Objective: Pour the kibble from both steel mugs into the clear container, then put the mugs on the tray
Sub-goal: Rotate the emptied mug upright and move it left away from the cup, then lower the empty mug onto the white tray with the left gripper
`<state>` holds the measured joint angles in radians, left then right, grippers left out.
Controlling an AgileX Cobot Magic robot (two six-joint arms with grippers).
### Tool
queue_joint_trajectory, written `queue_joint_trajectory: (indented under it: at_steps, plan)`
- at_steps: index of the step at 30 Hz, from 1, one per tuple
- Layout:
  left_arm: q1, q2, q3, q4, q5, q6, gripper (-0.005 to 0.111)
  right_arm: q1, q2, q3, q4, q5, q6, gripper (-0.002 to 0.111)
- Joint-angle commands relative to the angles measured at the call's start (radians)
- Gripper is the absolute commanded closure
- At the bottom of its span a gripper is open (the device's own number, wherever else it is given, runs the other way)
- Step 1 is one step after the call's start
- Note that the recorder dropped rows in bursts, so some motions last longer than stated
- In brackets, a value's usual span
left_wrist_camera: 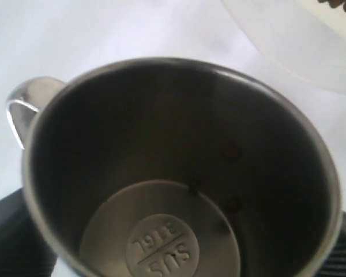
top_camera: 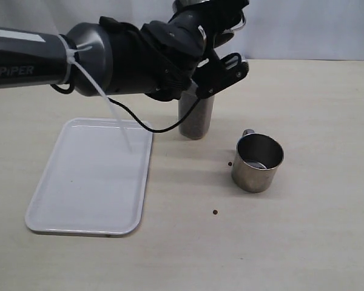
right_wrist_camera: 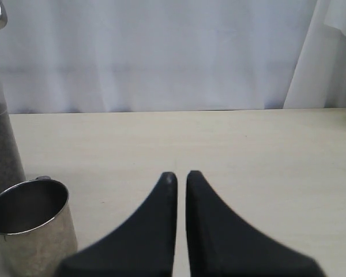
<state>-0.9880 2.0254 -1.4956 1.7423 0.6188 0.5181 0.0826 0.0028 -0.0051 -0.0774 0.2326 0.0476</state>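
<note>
My left gripper (top_camera: 221,45) is shut on one steel mug (left_wrist_camera: 179,173), held tipped above the clear container (top_camera: 196,118). This mug's inside is almost bare, with only a few kibble pellets (left_wrist_camera: 232,151) clinging to the wall. Its loop handle (left_wrist_camera: 22,107) sticks out to one side. The container holds a tall fill of kibble (top_camera: 195,124). The second steel mug (top_camera: 258,162) stands upright on the table, to the right of the container. My right gripper (right_wrist_camera: 180,176) is shut on nothing, held back in front of the table. The white tray (top_camera: 91,176) lies at the left.
Two stray kibble pellets lie on the table, one (top_camera: 230,163) just left of the standing mug and one (top_camera: 215,212) nearer the front. A black cable (top_camera: 139,124) hangs from the left arm over the tray's far corner. A white curtain (right_wrist_camera: 161,52) backs the table.
</note>
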Motion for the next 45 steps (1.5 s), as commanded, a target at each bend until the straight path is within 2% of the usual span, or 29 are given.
queue_joint_trajectory:
  at_steps: [1,6,9,10,12,15,19,23,25,28,31,34,36,37,38,39,41,43,45]
  plan:
    - [-0.001,0.021,-0.008,0.002,0.012,0.011,0.107,0.002,-0.003,0.005,-0.013,0.004,-0.002,0.104]
    - [-0.001,0.021,-0.008,0.002,0.059,-0.038,0.107,0.002,-0.003,0.005,-0.013,0.004,-0.002,0.104]
    - [0.001,-0.023,-0.008,0.002,0.055,-0.299,0.107,0.002,-0.003,0.005,-0.013,0.004,-0.002,0.104]
    - [0.004,-0.038,-0.008,0.002,0.039,-0.336,0.107,0.002,-0.003,0.005,-0.013,0.004,-0.002,0.104]
    - [0.018,-0.096,-0.008,-0.17,-0.062,-0.356,0.107,0.002,-0.003,0.005,-0.013,0.004,-0.002,0.104]
    - [0.08,-0.198,0.031,-0.502,-0.264,-0.312,0.107,0.002,-0.003,0.005,-0.013,0.004,-0.002,0.104]
    - [0.154,-0.298,0.153,-0.758,-0.419,-0.215,0.107,0.002,-0.003,0.005,-0.013,0.004,-0.002,0.104]
    - [0.223,-0.347,0.269,-0.905,-0.516,-0.208,0.107,0.002,-0.003,0.005,-0.013,0.004,-0.002,0.104]
    - [0.275,-0.362,0.336,-1.071,-0.592,-0.236,0.107,0.002,-0.003,0.005,-0.013,0.004,-0.002,0.104]
    - [0.36,-0.368,0.376,-1.35,-0.599,-0.327,0.107,0.002,-0.003,0.005,-0.013,0.004,-0.002,0.104]
    - [0.437,-0.368,0.437,-1.495,-0.619,-0.333,0.107,0.002,-0.003,0.005,-0.013,0.004,-0.002,0.104]
    - [0.479,-0.366,0.539,-1.494,-0.735,-0.356,0.107,0.002,-0.003,0.005,-0.013,0.004,-0.002,0.104]
    - [0.512,-0.361,0.613,-1.464,-0.842,-0.442,0.107,0.002,-0.003,0.005,-0.013,0.004,-0.002,0.104]
    - [0.564,-0.351,0.673,-1.273,-0.984,-0.688,0.107,0.002,-0.003,0.005,-0.013,0.004,-0.002,0.104]
    - [0.656,-0.332,0.707,-0.979,-1.213,-1.011,0.107,0.002,-0.003,0.005,-0.013,0.004,-0.002,0.104]
    - [0.715,-0.318,0.71,-0.807,-1.344,-1.14,0.107,0.002,-0.003,0.005,-0.013,0.004,-0.002,0.104]
    - [0.807,-0.299,0.699,-0.603,-1.459,-1.254,0.107,0.002,-0.003,0.005,-0.013,0.004,-0.002,0.104]
    - [0.889,-0.279,0.701,-0.387,-1.466,-1.319,0.107,0.002,-0.003,0.005,-0.013,0.004,-0.002,0.104]
    - [0.917,-0.235,0.708,-0.279,-1.52,-1.298,0.107,0.002,-0.003,0.005,-0.013,0.004,-0.002,0.104]
